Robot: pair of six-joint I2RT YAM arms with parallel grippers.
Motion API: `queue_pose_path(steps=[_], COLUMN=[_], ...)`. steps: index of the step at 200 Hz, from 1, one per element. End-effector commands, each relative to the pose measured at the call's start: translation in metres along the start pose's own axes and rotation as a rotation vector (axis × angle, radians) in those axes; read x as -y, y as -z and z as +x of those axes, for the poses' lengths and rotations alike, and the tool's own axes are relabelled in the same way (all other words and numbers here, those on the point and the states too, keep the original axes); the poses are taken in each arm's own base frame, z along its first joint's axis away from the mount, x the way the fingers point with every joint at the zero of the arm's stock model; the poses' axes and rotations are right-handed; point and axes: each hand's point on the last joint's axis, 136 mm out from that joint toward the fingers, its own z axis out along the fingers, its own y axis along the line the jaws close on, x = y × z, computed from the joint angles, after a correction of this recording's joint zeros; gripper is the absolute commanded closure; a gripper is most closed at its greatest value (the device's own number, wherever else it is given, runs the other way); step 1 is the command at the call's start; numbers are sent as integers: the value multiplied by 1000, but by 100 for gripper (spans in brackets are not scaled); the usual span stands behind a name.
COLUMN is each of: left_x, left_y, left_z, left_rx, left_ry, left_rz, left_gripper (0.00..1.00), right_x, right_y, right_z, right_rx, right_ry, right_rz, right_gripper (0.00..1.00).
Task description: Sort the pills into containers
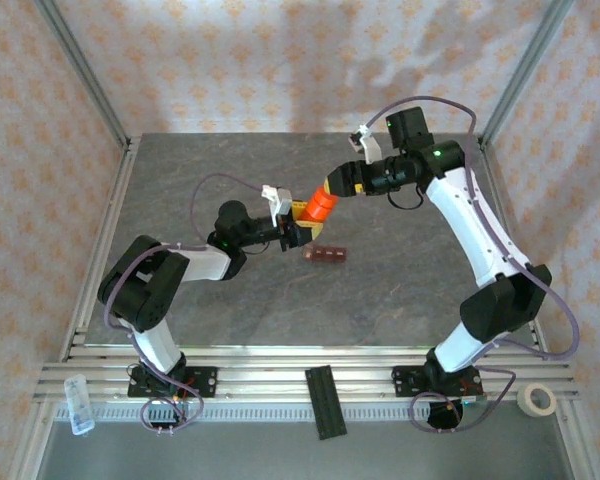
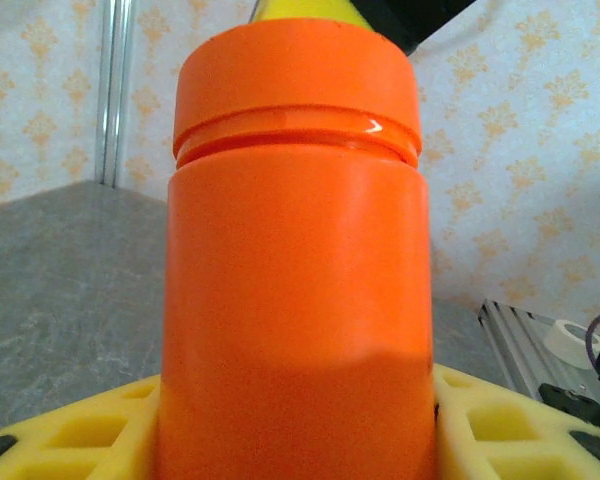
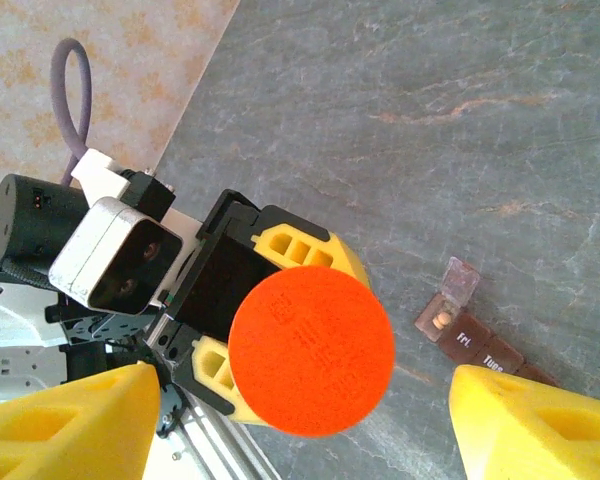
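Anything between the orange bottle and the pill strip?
No. Only bare table lies between the orange bottle and the pill strip, seen in the right wrist view.

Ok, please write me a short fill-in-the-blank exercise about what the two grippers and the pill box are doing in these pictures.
1. The left gripper grips an ___ bottle by its body.
2. The round cap sits ___ the bottle.
3. The right gripper has its jaws ___, one finger on each side of the cap.
4. In the pill box on the table, the one uncovered compartment holds a small ___.

Missing words: orange; on; open; pill.
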Motion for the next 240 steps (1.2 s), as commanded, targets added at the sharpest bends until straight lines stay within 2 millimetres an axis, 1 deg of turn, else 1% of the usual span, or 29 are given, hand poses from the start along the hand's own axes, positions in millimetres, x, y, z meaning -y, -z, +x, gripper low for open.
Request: queue_pose_path(steps=[1, 30, 46, 65, 85, 105, 125, 135, 144, 155, 175, 186, 207, 214, 230, 240], left_x=[9, 9, 11, 11, 11, 11, 10, 10, 10, 10, 9, 8, 7, 7, 7, 6], left_y=[-3, -2, -3, -3, -3, -3, -3, -3, -3, -4, -4, -4, -4, -4, -4, -4], left_z=[-18, -18, -19, -19, -20, -20, -20, -21, -21, -22, -22, -22, -21, -20, -18, -17], left_rx=[38, 36, 37, 37, 37, 36, 39, 40, 41, 41, 42, 41, 38, 35, 32, 31], left_ry=[-31, -25, -24, -24, -25, -24, -25, -30, -31, -33, -36, -37, -42, -39, -38, -36], left_rz=[64, 69, 72, 73, 75, 78, 73, 71, 69, 72, 67, 65, 60, 59, 59, 59], left_gripper=[100, 100, 100, 100, 100, 100, 100, 100, 100, 100, 100, 100, 100, 100, 100, 100], right_x=[-6, -5, -5, -5, -4, -5, -2, 3, 3, 9, 19, 20, 19, 19, 15, 10], right_y=[-6, -14, -17, -19, -21, -23, -29, -33, -38, -43, -52, -55, -53, -49, -37, -29], right_z=[9, 13, 15, 17, 17, 17, 15, 15, 16, 19, 31, 35, 32, 29, 20, 12], right_rx=[-59, -88, -102, -110, -113, -100, -75, -62, -57, -49, -44, -32, -2, 10, 24, 36], right_ry=[27, 26, 24, 21, 10, -15, -89, -160, -217, -291, -401, -426, -438, -429, -377, -341], right_rz=[-31, -27, -28, -27, -27, -39, -27, -12, -17, 39, 143, 170, 185, 199, 213, 195], right_gripper=[25, 26, 29, 37, 49, 53, 60, 61, 62, 62, 62, 60, 53, 49, 31, 25])
